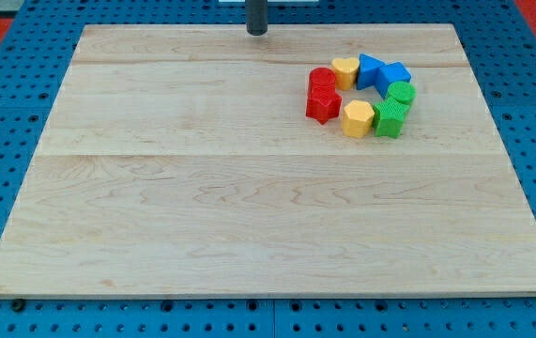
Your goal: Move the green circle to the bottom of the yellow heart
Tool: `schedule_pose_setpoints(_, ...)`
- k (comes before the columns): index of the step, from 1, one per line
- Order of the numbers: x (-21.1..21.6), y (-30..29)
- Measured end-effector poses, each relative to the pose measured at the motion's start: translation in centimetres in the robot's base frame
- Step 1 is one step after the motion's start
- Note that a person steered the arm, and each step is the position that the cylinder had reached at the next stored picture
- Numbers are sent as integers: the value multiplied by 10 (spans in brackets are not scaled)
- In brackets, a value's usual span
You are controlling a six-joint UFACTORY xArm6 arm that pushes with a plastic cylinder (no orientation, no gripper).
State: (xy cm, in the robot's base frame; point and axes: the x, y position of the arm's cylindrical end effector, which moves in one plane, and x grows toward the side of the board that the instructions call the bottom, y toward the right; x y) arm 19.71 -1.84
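Up at the view's top edge, my tip (257, 33) hangs just over the far rim of the wooden board (249, 216), well apart from every block and to the left of them all. It's a plain rod with no pincer on it, so nothing opens, nothing closes, and it holds nothing. Over on the view's upper right, the blocks sit bunched in a loose ring with a small gap of bare wood in the middle. The yellow heart (345, 69) is at the ring's top, with a red block (322, 80) just left of it and a red star (323, 104) below that. Two blue blocks (372, 70) (394, 75) follow to the heart's right, shapes hard to make out from here. The green circle (401, 92) sits on the ring's right side, touching what looks like a green star (390, 118) beneath it. A yellow block (358, 118), maybe a hexagon, closes the ring at the bottom.
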Motion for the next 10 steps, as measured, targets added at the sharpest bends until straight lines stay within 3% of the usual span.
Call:
schedule_pose_setpoints(3, -5, -2)
schedule_pose_setpoints(4, -5, 23)
schedule_pose_setpoints(7, 54, 246)
schedule_pose_setpoints(8, 104, 271)
schedule_pose_setpoints(9, 162, 247)
schedule_pose_setpoints(10, 163, 191)
